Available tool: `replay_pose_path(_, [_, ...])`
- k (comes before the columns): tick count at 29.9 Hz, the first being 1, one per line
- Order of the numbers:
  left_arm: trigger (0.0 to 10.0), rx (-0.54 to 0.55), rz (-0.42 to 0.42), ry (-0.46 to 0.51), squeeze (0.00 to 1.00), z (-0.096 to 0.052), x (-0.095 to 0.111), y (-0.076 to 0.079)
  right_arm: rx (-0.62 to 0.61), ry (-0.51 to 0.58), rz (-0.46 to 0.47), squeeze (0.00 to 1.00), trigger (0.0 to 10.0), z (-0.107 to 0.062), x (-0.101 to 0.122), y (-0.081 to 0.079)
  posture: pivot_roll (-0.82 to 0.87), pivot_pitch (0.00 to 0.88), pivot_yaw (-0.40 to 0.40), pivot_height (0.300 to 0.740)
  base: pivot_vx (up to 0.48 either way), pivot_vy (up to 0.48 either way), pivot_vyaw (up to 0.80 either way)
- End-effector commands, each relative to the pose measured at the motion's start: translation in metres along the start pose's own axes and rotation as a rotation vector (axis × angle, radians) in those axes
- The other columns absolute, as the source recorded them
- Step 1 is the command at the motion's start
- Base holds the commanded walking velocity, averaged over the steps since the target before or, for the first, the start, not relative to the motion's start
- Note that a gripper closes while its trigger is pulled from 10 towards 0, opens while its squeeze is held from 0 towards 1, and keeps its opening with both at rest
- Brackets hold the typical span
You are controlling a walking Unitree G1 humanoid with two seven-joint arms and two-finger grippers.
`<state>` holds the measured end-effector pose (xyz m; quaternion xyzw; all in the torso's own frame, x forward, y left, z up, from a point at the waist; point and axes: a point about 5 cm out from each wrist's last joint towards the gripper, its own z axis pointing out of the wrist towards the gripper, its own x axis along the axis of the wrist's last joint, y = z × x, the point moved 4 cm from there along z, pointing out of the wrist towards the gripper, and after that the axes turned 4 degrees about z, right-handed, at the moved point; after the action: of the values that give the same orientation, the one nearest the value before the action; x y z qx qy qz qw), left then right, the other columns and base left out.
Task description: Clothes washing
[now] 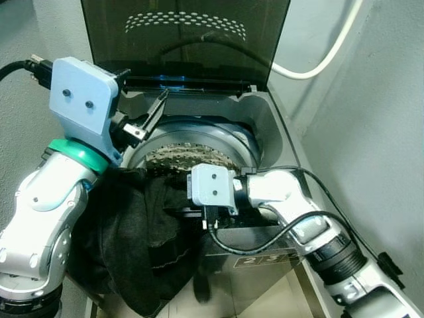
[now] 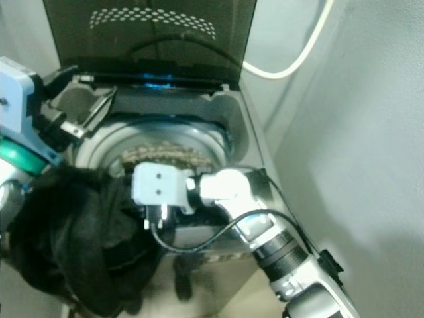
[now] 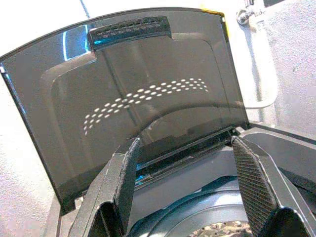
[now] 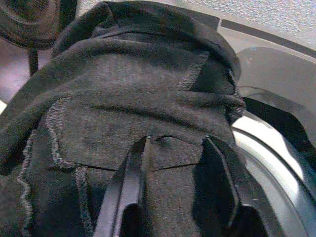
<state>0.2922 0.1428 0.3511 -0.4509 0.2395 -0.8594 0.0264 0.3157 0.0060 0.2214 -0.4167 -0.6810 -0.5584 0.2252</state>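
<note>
Both arms are silver, jointed shells, each ending in a pale blue, boxy wrist housing with two dark screw holes on its face; the left arm (image 1: 46, 212) has a green ring just below its housing and a black cable plugged in at the housing's far corner. The right arm (image 1: 311, 225) has a black ribbed collar near its elbow and a black cable looping from its housing. Each end effector has two long black fingers (image 3: 252, 182), textured inside.

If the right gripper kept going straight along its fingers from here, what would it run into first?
The dark garment: the right gripper has its open fingers already against that cloth, draped over the washer's front rim. Depth beyond the fabric is unclear.
</note>
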Motion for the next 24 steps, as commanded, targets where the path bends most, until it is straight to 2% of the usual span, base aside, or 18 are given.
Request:
replay_pose_path(1, [10.0,-0.012,0.002,0.005,0.0,-0.002,0.001,0.004,0.057,-0.11,0.102,0.0,0.0,0.001,-0.035,-0.019,0.13,0.12,-0.03,0.74,0.0,0.0,0.0])
replay_pose_path(7, [10.0,-0.008,-0.002,-0.001,0.0,-0.003,-0.001,0.004,0.11,-0.071,0.152,0.0,0.0,0.004,-0.033,-0.03,0.13,0.131,-0.035,0.74,0.0,0.0,0.0])
replay_pose_path(16, [10.0,-0.002,-0.003,-0.004,0.0,-0.003,-0.001,0.003,0.137,-0.043,0.172,0.0,0.0,0.006,-0.03,-0.036,0.13,0.138,-0.038,0.74,0.0,0.0,0.0])
replay_pose_path(22, [10.0,0.002,-0.002,-0.006,0.0,-0.004,-0.002,0.003,0.065,0.04,0.208,0.0,0.0,0.007,-0.017,-0.023,0.13,0.139,-0.038,0.74,0.0,0.0,0.0])
replay_pose_path(23, [10.0,0.002,-0.002,-0.006,0.0,-0.004,-0.002,0.003,0.023,0.105,0.256,0.0,0.0,0.006,-0.007,-0.013,0.13,0.139,-0.038,0.74,0.0,0.0,0.0])
replay_pose_path(24, [10.0,0.002,-0.003,-0.006,0.0,-0.004,-0.002,0.003,-0.054,0.203,0.326,0.0,0.0,0.003,0.008,0.004,0.13,0.141,-0.036,0.74,0.0,0.0,0.0])
